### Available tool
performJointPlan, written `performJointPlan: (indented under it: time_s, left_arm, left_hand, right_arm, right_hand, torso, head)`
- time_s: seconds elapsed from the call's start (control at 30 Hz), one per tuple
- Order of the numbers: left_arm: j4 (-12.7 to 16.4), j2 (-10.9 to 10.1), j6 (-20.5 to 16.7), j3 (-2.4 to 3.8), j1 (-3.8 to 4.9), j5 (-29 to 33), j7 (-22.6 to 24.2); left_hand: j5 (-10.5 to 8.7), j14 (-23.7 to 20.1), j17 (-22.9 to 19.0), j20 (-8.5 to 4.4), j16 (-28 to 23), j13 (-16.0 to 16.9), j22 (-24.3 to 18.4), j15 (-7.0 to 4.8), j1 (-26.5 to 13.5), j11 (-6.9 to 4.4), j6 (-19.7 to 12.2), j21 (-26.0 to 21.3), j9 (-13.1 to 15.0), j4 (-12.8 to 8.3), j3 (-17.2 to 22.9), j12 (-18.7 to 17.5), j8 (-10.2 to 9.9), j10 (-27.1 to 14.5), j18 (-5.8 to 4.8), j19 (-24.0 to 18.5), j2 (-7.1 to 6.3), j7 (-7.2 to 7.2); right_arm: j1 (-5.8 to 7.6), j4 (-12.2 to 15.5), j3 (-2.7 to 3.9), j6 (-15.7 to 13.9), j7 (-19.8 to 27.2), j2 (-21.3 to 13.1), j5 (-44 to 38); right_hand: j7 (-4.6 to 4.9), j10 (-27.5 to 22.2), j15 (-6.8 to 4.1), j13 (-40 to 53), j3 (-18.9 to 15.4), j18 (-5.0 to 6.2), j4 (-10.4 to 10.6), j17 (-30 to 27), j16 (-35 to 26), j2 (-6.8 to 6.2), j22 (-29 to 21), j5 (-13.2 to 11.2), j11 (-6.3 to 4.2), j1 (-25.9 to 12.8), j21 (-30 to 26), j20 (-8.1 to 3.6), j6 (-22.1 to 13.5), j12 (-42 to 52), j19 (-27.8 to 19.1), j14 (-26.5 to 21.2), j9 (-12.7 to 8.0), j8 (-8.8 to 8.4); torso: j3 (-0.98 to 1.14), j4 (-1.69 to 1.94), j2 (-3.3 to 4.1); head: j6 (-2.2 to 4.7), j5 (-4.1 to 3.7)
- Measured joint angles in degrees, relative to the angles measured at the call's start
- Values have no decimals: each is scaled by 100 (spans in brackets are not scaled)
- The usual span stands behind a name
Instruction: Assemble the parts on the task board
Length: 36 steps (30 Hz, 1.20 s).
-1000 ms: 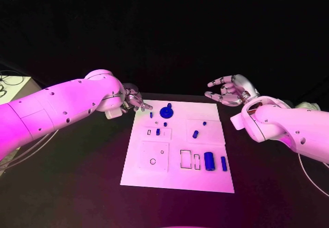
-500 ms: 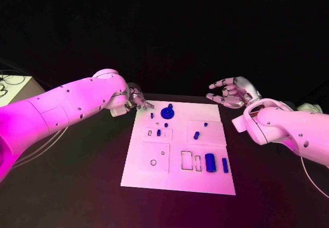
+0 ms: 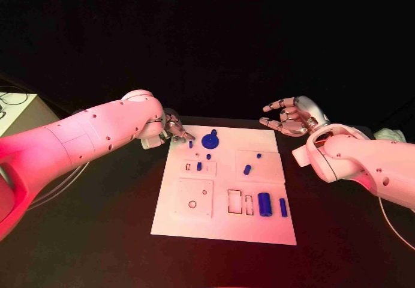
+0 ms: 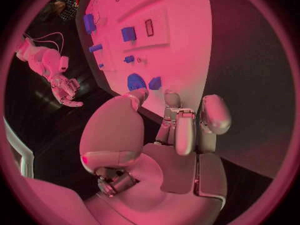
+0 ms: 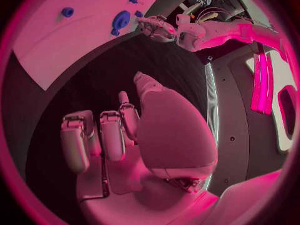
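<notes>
The white task board (image 3: 221, 222) lies in the middle of the black table. A round blue part (image 3: 210, 141) stands near its far edge, with a small blue peg (image 3: 191, 144) beside it. More small blue parts (image 3: 246, 170) stand mid-board, and a blue cylinder (image 3: 264, 204) and a bar (image 3: 283, 207) lie at the near right. My left hand (image 3: 176, 130) hovers at the board's far left corner, fingers half bent, holding nothing; its thumb (image 4: 125, 120) reaches toward the round part (image 4: 135, 81). My right hand (image 3: 289, 117) hangs beyond the far right corner, fingers curled and empty.
A pale box (image 3: 19, 111) with cables stands off the table's left side. Black table (image 3: 113, 210) runs along both long sides of the board. Empty rectangular slots (image 3: 234, 201) and a square plate with holes (image 3: 195, 197) are on the board's near half.
My left arm has come down, bringing the hand a little lower at the board's far left corner. The right hand has hardly moved.
</notes>
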Motion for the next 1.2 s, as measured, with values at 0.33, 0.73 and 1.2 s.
performJointPlan:
  time_s: [0.33,0.73,1.2]
  left_arm:
    - [-27,40,18,-7,-5,94,38]
    - [-36,59,32,-10,-6,159,50]
    - [-130,123,123,-69,-21,186,50]
  left_hand:
    - [0,0,0,21,0,5,15,0,0,0,29,0,-34,17,-16,0,-23,0,0,21,0,-4]
    - [0,0,0,21,0,4,22,-1,0,0,41,0,-47,16,-16,0,-44,0,0,21,0,-1]
    - [0,0,0,20,0,21,41,-1,75,0,82,0,-89,0,-32,28,-44,0,0,20,75,-2]
  right_arm:
    - [0,1,0,0,0,5,0]
    - [1,-3,0,0,-4,10,-2]
    - [1,11,0,1,-6,8,-4]
  right_hand:
    - [0,0,0,0,0,0,0,-1,0,0,0,0,0,0,0,0,0,0,0,0,0,0]
    - [0,0,0,0,0,0,0,-1,0,0,4,0,0,0,0,0,0,0,0,0,0,0]
    - [0,0,0,0,0,0,0,-2,0,23,3,0,0,-23,0,0,0,0,0,0,0,23]
  torso:
    - [4,2,-2]
    - [7,5,-4]
    - [7,3,2]
  head:
    - [-38,-9]
    - [-49,-13]
    - [-77,-19]
